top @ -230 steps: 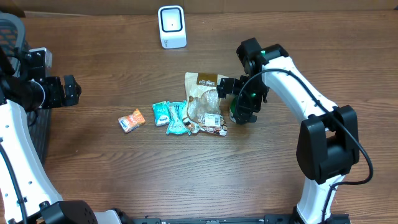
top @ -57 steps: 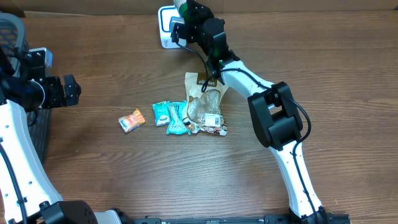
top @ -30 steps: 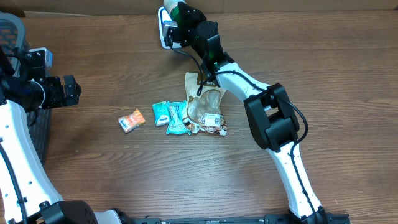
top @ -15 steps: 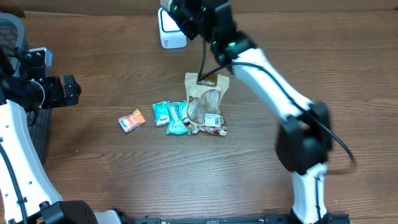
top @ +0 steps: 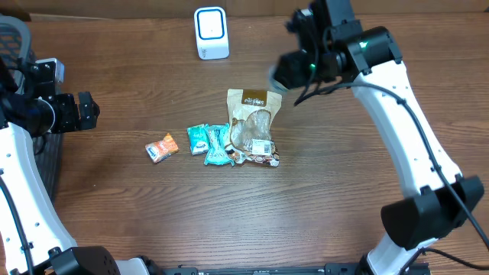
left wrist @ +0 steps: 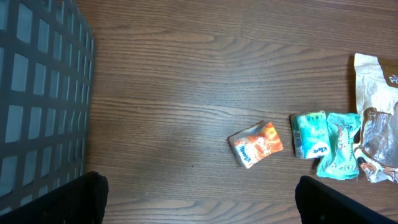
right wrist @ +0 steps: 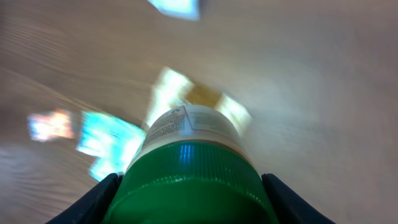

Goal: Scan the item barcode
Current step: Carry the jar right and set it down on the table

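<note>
Right gripper (right wrist: 193, 199) swung off scanner (top: 211, 32), clamping bottle (right wrist: 189, 134)

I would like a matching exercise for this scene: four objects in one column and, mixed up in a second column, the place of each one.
1. white box-shaped scanner
2. small orange snack packet
3. green-capped bottle
4. brown paper pouch

A. held in the right gripper
B. leftmost of the lying packets
C. alone at the far side
D. just right of the teal packets

Pairs: 1-C, 2-B, 3-A, 4-D
</note>
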`<state>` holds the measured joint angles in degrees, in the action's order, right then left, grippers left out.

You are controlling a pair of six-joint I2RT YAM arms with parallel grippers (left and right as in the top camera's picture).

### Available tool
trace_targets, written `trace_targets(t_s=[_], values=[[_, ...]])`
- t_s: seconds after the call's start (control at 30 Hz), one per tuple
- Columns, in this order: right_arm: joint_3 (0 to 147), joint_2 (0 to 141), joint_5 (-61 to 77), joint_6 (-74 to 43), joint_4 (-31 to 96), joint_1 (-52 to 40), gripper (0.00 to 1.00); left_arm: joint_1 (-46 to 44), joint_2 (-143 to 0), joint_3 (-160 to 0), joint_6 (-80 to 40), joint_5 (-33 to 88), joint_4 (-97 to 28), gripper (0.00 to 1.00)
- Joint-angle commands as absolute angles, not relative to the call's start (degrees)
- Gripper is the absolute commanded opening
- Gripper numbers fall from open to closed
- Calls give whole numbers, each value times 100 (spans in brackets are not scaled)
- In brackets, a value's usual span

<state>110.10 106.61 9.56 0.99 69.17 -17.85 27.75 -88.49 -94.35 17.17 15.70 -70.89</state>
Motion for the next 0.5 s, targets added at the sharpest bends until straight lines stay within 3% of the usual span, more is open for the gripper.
trace_targets(t_s=[0.0,0.47], values=[[10506,10689,735,-158,6938,-1302,34,2773,-8687,-9553,1870,1636,-7085,99],[8615,10691,460,-215,6202,281,34,2773,-8687,-9553,1870,1636,-7085,100]])
